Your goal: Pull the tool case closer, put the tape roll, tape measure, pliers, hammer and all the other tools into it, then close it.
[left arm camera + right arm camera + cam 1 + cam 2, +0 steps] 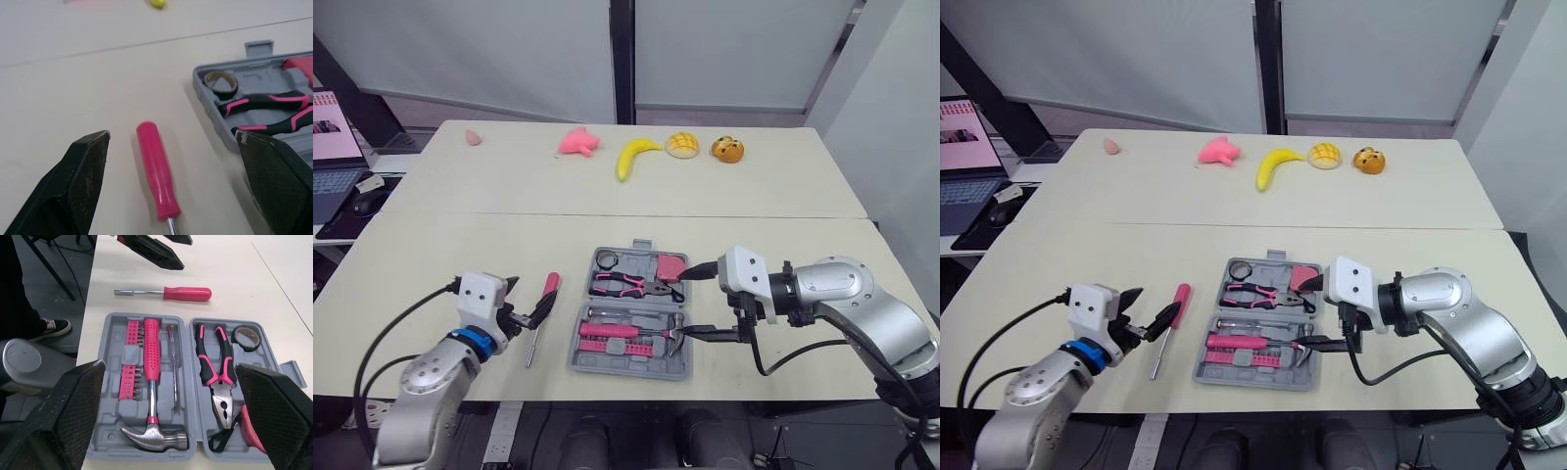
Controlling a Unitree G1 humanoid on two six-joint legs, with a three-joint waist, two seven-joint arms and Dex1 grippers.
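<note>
Tool case [191, 396] open, screwdriver [188, 293] beside it, left pincer [533, 291] spread

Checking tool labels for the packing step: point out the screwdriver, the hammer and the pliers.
screwdriver [188, 293], right wrist view, on its pink handle.
hammer [151, 350], right wrist view, on its pink grip.
pliers [223, 406], right wrist view, on the metal head.

We see our left gripper [173, 137] with its fingers [78, 181] spread wide over the table [73, 73], the pink-handled screwdriver [156, 171] lying between them, just beside the open grey tool case [208, 105] holding a tape roll [220, 82] and pliers [266, 110].
</note>
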